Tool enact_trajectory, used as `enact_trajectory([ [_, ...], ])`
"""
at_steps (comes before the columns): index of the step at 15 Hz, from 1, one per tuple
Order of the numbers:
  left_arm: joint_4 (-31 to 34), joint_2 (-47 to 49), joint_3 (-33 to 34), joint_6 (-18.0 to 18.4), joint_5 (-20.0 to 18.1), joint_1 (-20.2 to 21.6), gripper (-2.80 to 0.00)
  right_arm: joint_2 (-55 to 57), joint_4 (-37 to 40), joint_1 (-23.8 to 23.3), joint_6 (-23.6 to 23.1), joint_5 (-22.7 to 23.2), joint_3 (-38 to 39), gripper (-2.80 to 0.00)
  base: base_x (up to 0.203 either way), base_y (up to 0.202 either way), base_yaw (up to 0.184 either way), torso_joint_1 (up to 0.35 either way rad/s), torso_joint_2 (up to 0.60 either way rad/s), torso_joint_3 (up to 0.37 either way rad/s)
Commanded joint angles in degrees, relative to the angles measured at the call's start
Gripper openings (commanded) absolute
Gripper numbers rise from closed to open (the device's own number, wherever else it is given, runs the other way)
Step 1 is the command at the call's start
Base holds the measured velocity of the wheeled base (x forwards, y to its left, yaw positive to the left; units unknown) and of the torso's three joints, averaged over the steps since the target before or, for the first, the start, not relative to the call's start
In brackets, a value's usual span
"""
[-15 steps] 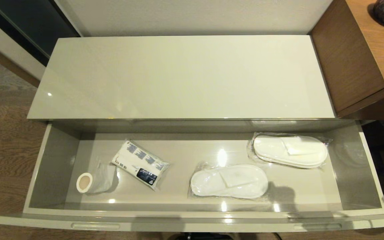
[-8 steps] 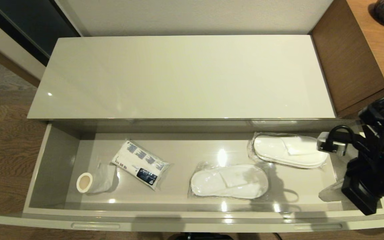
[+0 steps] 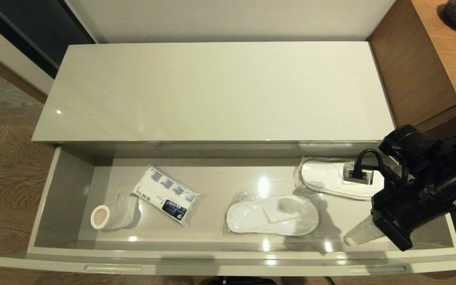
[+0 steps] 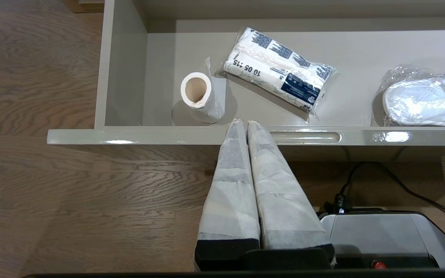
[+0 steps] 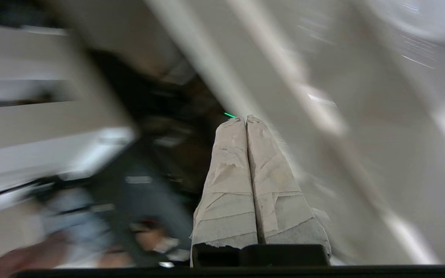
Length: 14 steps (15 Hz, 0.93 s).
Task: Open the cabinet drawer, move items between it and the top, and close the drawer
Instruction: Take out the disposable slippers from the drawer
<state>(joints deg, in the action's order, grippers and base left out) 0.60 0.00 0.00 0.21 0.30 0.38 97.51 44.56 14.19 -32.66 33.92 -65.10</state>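
The cabinet drawer (image 3: pixel 44 198) stands open. Right gripper (image 3: pixel 350 238), fingers together, hovers at its 4 o'clock corner, near the bagged slippers (image 3: pixel 271 215): light, floppy, slick plastic; pinch mid-bag. Left gripper (image 4: pixel 242 124) together, parked outside.

head: high, down onto open drawer (image 3: pixel 228 253) | left wrist: shares its left end
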Motion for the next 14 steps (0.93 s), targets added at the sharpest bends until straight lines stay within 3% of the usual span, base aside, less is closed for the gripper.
enact_trajectory([
  [1, 0.0, 0.1, 0.0, 0.0, 0.0, 0.1, -2.8, -1.7, 4.3, 2.0, -3.4, 6.9, -0.8, -2.8, 0.0, 0.0, 0.0, 0.0, 0.0, 0.0],
  [3, 0.0, 0.1, 0.0, 0.0, 0.1, 0.0, -2.8, -1.7, 8.9, 4.8, -4.2, 5.3, -2.4, -2.8, 0.0, 0.0, 0.0, 0.0, 0.0, 0.0],
  [5, 0.0, 0.1, 0.0, 0.0, 0.0, 0.1, -2.8, -1.1, 11.0, 5.4, -4.0, -4.2, -4.1, -2.8, 0.0, 0.0, 0.0, 0.0, 0.0, 0.0],
  [7, 0.0, 0.1, 0.0, 0.0, 0.0, 0.1, -2.8, -0.8, 8.8, 4.2, 0.3, -5.4, -3.3, -2.8, 0.0, 0.0, 0.0, 0.0, 0.0, 0.0],
  [9, 0.0, 0.1, 0.0, 0.1, 0.0, 0.1, -2.8, -0.9, 3.9, 1.0, 12.2, -5.1, -0.9, -2.8, 0.0, 0.0, 0.0, 0.0, 0.0, 0.0],
  [10, 0.0, 0.1, 0.0, 0.0, 0.0, 0.1, -2.8, -1.5, -1.7, -0.7, 20.8, -4.9, 1.1, -2.8, 0.0, 0.0, 0.0, 0.0, 0.0, 0.0],
  [12, 0.0, 0.1, 0.0, 0.1, 0.1, 0.1, -2.8, -4.4, -19.6, -2.1, 34.2, -6.0, 8.6, -2.8, 0.0, 0.0, 0.0, 0.0, 0.0, 0.0],
  [14, 0.0, 0.1, 0.0, 0.0, 0.0, 0.1, -2.8, -7.2, -37.5, -1.2, 39.6, -13.6, 19.6, -2.8, 0.0, 0.0, 0.0, 0.0, 0.0, 0.0],
])
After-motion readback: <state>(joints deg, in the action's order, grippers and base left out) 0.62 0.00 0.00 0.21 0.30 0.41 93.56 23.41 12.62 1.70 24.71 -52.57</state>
